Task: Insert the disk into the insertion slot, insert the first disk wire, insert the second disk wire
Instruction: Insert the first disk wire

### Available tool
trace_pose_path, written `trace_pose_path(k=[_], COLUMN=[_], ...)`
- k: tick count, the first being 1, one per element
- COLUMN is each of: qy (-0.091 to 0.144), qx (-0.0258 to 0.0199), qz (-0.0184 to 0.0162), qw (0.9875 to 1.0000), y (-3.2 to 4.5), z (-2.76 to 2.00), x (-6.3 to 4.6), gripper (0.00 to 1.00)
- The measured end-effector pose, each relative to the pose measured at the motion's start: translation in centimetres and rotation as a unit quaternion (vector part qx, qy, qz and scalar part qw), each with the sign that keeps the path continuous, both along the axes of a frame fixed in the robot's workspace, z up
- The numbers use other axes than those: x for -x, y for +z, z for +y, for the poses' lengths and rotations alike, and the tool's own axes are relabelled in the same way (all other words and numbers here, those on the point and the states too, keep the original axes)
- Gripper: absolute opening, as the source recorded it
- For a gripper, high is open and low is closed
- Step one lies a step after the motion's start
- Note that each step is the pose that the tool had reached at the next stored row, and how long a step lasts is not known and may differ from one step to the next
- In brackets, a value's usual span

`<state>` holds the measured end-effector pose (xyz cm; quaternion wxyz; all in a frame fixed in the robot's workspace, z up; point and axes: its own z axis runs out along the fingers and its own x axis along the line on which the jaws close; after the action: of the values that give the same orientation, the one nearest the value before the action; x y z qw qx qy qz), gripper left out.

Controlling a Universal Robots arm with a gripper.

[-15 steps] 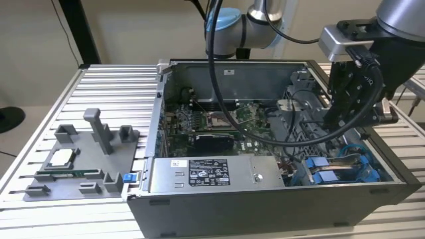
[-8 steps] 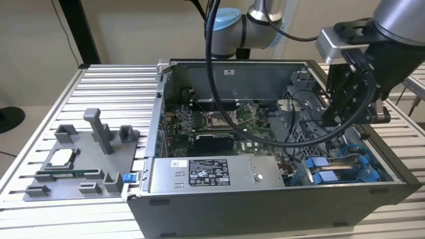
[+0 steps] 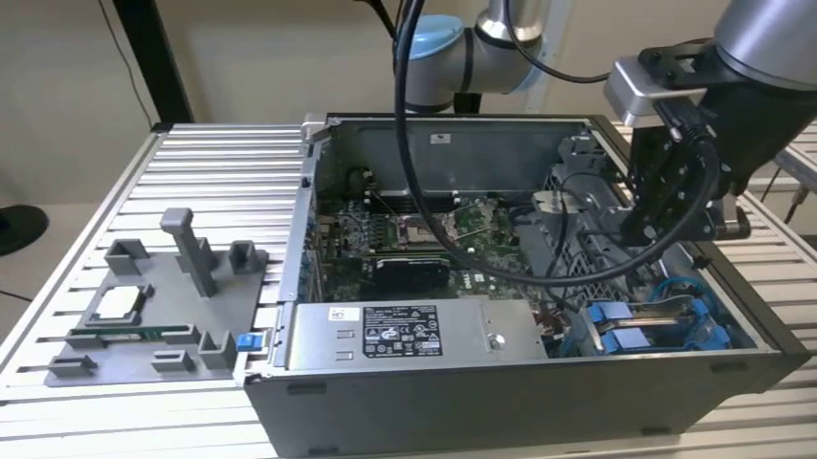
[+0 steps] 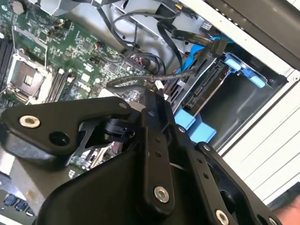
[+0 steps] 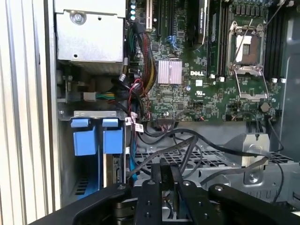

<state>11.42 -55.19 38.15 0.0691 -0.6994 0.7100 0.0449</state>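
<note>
In the open computer case, the disk [image 4: 205, 90] sits edge-on in the insertion slot [image 3: 664, 320] between blue rails, its connector edge facing out. Its blue frame tabs [image 5: 85, 137] show beside the grey cage. My gripper [image 3: 645, 228] hangs over the perforated cage, a short way from the slot. In both wrist views its fingers stand close together, shut on a black disk wire [image 4: 178, 74] that crosses their tips [image 5: 169, 171]. The wire runs on to a black plug [image 4: 213, 46] lying loose above the disk's connector edge.
The grey power-supply box [image 3: 408, 335] fills the case's front. The green motherboard [image 3: 422, 239] lies behind it, with loose black cables [image 5: 220, 150] draped over the cage. A grey fixture [image 3: 153, 306] with small parts stands on the slatted table at the exterior view's left.
</note>
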Motion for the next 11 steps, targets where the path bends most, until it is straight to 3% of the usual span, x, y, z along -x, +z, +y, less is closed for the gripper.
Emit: trace_pose_path(k=[4, 11], qy=[0.0, 0.0], qx=[0.0082, 0.0092], qz=[0.0003, 0.0019], qw=[1.0, 1.0], y=[-0.11, -0.29], z=[-0.3, -1.73], x=[-0.8, -1.8], gripper=[0.0, 0.0])
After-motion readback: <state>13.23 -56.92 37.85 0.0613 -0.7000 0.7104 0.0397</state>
